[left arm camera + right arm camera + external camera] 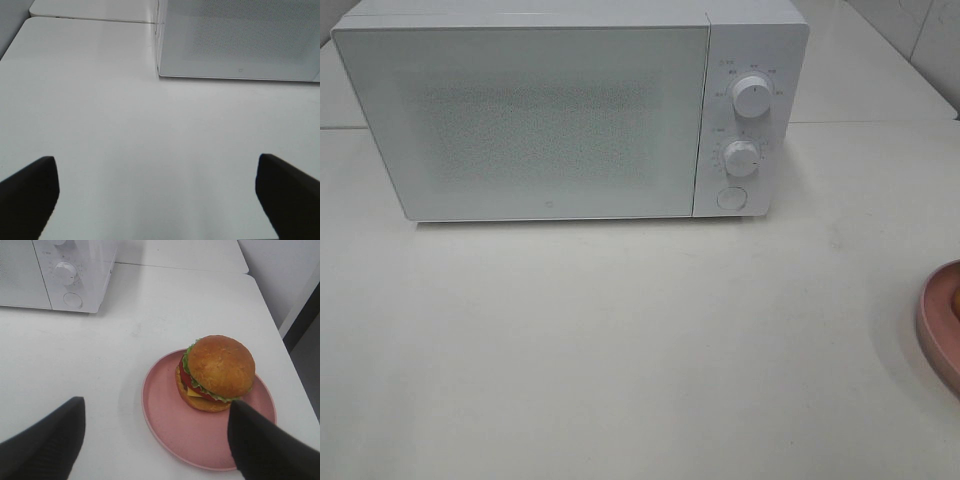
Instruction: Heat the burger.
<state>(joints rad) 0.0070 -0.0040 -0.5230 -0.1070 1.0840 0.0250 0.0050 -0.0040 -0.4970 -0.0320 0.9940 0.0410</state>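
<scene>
Both grippers open above the table, the microwave door not yet opened.

The right gripper [155,440] stands with jaws apart just over the round pink plate [165,425]; the tall burger with golden bun, lettuce, tomato and cheese [216,374] sits on it, beyond the jaws. The plate lies near the edge of the white table [125,330], so a push could slide it off. The left gripper [157,192], wide apart, has free table before it; beyond is the closed white microwave [550,110].

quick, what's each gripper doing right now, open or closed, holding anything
Left gripper: open, holding nothing, over bare table.
Right gripper: open, holding nothing, above the pink plate with the burger.
</scene>
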